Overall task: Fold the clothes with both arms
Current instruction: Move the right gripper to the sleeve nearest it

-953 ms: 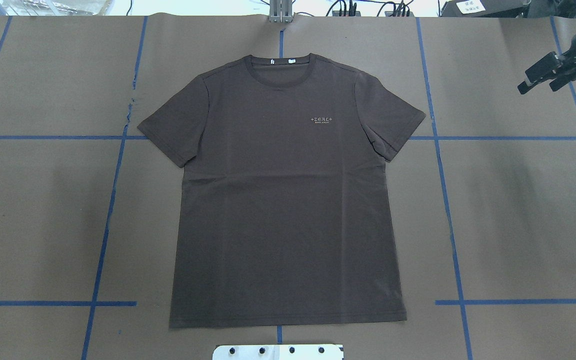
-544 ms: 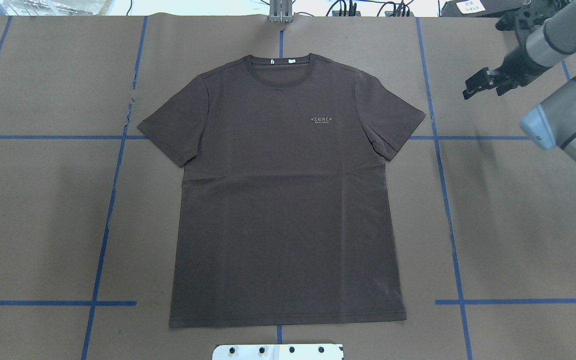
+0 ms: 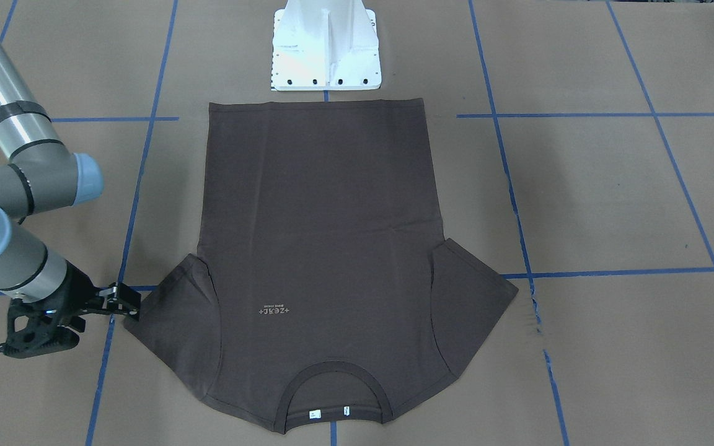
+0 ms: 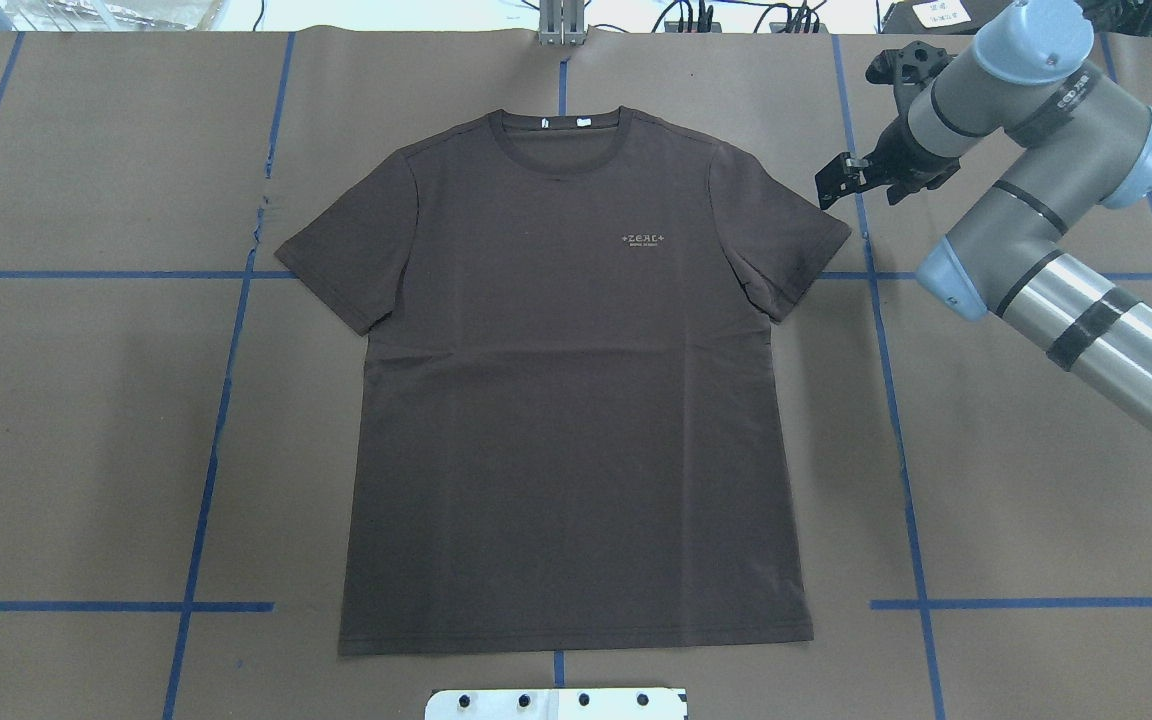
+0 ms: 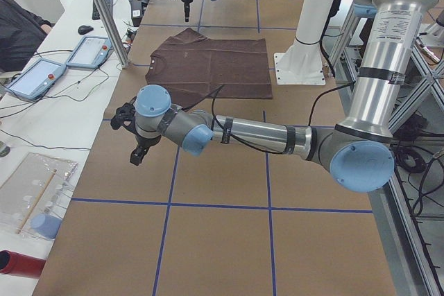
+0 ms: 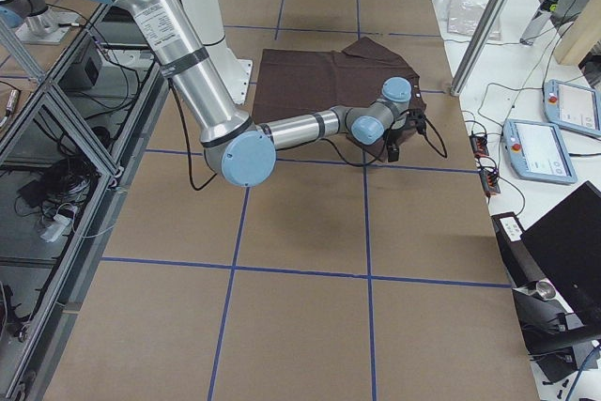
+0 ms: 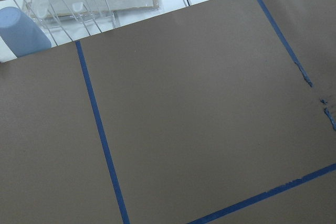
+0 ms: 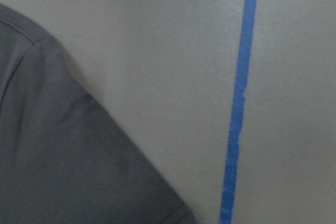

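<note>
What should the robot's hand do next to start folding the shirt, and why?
Probably the right gripper should ease down and slightly inward onto the edge of the nearest sleeve, then pinch it. It hovers just beside that sleeve with its jaws apart, touching no cloth, and the T-shirt lies flat and unfolded. The left gripper is far from the shirt, so it seems less ready.

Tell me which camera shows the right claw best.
Overhead exterior: the right claw shows whole and open, just off a sleeve of the T-shirt. The front-facing view also shows it beside that sleeve. Exterior right shows it small; exterior left, tiny and far. Its wrist camera shows sleeve and blue tape, not the claw.
</note>
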`<state>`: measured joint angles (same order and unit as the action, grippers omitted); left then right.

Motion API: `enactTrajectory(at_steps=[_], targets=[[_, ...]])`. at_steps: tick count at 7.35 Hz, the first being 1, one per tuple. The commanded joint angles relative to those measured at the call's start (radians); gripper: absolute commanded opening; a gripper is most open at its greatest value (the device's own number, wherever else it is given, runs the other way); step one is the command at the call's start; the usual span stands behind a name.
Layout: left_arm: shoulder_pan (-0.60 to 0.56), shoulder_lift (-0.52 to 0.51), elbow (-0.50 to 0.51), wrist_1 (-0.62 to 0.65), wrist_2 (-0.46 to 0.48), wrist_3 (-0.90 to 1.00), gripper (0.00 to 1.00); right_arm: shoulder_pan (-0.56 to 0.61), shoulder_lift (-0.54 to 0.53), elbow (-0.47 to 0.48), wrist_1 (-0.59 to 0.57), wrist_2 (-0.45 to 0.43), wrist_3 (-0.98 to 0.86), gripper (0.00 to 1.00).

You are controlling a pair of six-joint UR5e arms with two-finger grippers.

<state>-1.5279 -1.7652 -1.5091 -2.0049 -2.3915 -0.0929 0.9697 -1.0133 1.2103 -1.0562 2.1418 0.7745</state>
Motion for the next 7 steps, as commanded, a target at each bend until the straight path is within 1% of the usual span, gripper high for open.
enactTrajectory(at_steps=[1, 5, 6, 7], targets=[[0.000, -0.008, 0.004, 0.000, 0.000, -0.001, 1.00, -0.020, 0.022, -0.038, 0.001, -0.013, 0.034, 1.00], [0.000, -0.011, 0.007, 0.000, 0.000, -0.001, 1.00, -0.031, 0.012, -0.057, -0.002, -0.014, 0.032, 1.00], [0.000, -0.013, 0.007, 0.000, 0.000, -0.001, 1.00, -0.031, 0.012, -0.058, -0.004, -0.014, 0.032, 0.97], [0.000, -0.013, 0.007, 0.000, 0.000, -0.001, 1.00, -0.031, 0.012, -0.058, -0.004, -0.014, 0.032, 0.89]])
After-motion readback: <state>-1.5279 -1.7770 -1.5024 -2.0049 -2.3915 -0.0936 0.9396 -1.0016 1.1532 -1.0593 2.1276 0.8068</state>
